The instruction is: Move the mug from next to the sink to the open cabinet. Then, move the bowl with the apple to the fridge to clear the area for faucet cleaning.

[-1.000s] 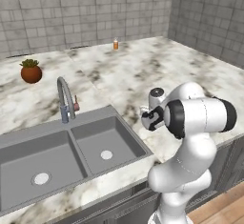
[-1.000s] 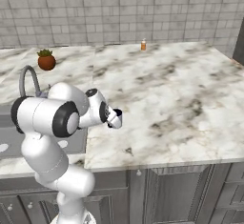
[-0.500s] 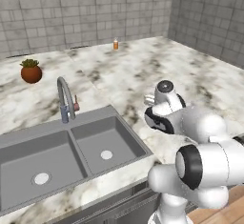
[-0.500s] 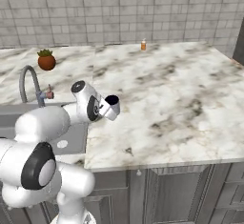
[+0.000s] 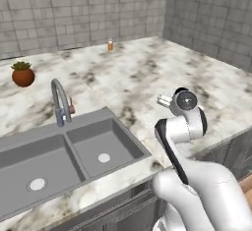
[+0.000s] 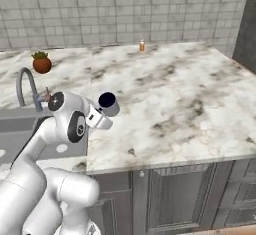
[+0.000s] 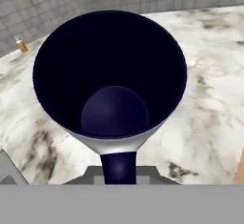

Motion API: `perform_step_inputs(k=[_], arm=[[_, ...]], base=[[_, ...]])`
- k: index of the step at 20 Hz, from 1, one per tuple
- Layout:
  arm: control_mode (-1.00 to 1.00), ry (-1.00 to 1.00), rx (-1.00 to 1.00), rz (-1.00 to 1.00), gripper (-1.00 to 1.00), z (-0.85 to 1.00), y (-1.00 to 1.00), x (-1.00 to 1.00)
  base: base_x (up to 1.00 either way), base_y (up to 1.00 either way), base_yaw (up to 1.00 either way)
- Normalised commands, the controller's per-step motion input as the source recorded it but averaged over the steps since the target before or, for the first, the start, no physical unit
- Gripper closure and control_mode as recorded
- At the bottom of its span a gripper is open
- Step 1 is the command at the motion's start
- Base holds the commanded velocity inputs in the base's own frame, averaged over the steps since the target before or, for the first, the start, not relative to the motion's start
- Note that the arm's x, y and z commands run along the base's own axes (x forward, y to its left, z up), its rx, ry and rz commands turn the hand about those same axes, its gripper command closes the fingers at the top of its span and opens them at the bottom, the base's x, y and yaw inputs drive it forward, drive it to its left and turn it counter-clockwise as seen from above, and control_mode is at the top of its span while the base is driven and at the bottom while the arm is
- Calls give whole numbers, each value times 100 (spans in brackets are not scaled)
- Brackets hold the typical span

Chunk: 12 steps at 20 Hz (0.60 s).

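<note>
Above the marble counter (image 6: pixel 190 104), claw (image 6: pixel 102 113) grips the mug (image 6: pixel 108 103); hand view reveals its dark hollow

The mug (image 7: pixel 112 70), clamped tight in the fingers (image 7: pixel 119 167), has a dark navy inside with a soft satin sheen and a pale, smooth outer wall like glazed ceramic. Below the fingers the desk (image 6: pixel 175 104) looks like polished marble, cream with grey-brown veining, smooth and faintly glossy. Beside them the sink (image 5: pixel 74 156) is matt brushed grey metal, and the faucet (image 5: pixel 60 101) at its back edge is brighter silvery metal. Beyond the fingers, the walls (image 6: pixel 125 9) are matt grey stone-look tiles with pale grout. The cabinet fronts (image 6: pixel 175 199) under the desk edge are matt grey, panelled like painted wood.
</note>
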Motion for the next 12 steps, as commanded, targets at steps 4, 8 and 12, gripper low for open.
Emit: perform_step_inputs(k=[4, 8, 12], arm=[[100, 0, 0, 0, 100, 0, 0, 0], [100, 0, 0, 0, 100, 0, 0, 0], [100, 0, 0, 0, 100, 0, 0, 0]], base=[[-100, -1, -66], [-100, 0, -72], [-90, 0, -77]])
